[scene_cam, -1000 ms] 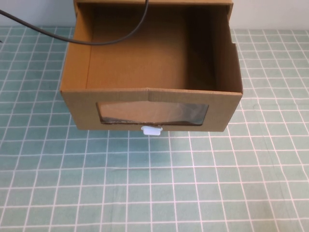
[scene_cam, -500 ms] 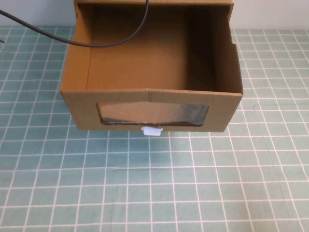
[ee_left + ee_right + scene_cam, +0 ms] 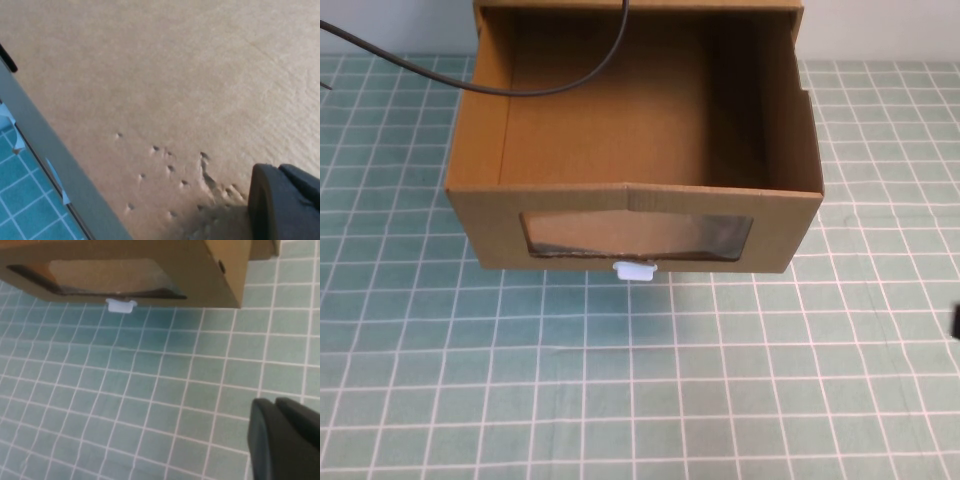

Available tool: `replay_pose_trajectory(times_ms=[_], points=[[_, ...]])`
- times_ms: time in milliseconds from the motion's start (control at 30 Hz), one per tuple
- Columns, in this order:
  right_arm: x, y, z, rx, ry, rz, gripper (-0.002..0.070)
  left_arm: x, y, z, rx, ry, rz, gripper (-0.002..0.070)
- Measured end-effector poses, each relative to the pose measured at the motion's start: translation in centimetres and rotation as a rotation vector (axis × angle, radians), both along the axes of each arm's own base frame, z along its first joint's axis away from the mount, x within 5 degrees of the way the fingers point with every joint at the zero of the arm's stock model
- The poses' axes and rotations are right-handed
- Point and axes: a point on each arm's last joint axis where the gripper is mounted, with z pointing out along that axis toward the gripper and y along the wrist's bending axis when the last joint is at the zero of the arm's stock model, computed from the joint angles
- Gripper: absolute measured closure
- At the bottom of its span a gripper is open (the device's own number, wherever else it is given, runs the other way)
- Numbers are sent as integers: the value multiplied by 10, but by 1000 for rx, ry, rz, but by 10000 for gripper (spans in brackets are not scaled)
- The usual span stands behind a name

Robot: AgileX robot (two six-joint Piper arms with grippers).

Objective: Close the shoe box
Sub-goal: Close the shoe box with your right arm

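The shoe box is brown cardboard, and its drawer stands pulled out towards me, open and empty inside. Its front has a clear window with a small white pull tab below it. The right wrist view shows the same front and tab. My right gripper is shut and empty, above the mat in front of the box and to its right; a dark bit of it shows at the high view's right edge. My left gripper is shut against a dented cardboard surface.
A black cable hangs across the open drawer from the upper left. The box stands on a green mat with a white grid. In the left wrist view a grey strip and the green mat lie beside the cardboard.
A dark bit of my right gripper has come into the high view at the right edge. The box has not moved.
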Motion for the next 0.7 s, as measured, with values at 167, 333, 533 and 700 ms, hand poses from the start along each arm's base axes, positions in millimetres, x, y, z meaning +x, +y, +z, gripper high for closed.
replay_pose_trajectory(times_ms=[167, 333, 533, 700], points=[[42, 13, 13, 3, 103, 128, 687, 0, 0, 1, -1, -3, 1, 680], [65, 51, 20, -47, 127, 270, 687, 0, 0, 1, -1, -4, 2, 680], [71, 115, 21, -143, 35, 396, 687, 0, 0, 1, -4, -3, 2, 680], [84, 146, 19, -129, -79, 385, 687, 0, 0, 1, -8, 0, 4, 680]])
